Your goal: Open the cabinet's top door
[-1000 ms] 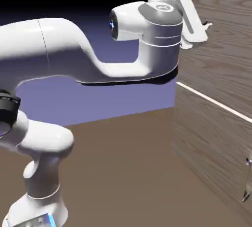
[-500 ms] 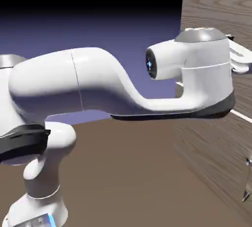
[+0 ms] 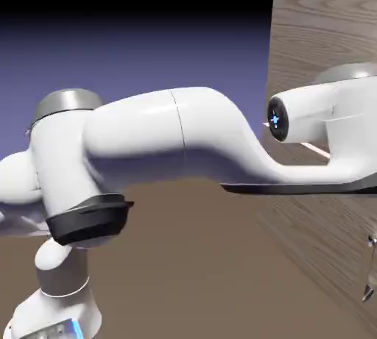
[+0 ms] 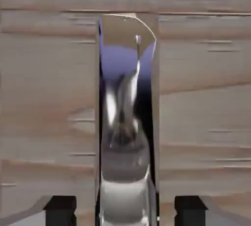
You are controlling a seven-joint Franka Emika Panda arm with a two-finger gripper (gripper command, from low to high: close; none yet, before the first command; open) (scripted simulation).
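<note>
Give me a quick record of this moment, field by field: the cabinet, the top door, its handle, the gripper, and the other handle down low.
cabinet: light wood-grain cabinet at the exterior view's right
top door: top door fills the hand view, looks shut
handle: shiny metal handle runs up the middle of the hand view
gripper: gripper out of the exterior view; fingertips straddle the handle, still open
lower handle: lower handle untouched at the exterior view's right edge

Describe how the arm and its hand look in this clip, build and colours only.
The arm is glossy white with rounded, tube-like links, grey caps on two joints, a black band at one joint and a small blue light on the wrist end. No cables show. Of the hand, only two dark, blocky fingertips appear in the hand view.
</note>
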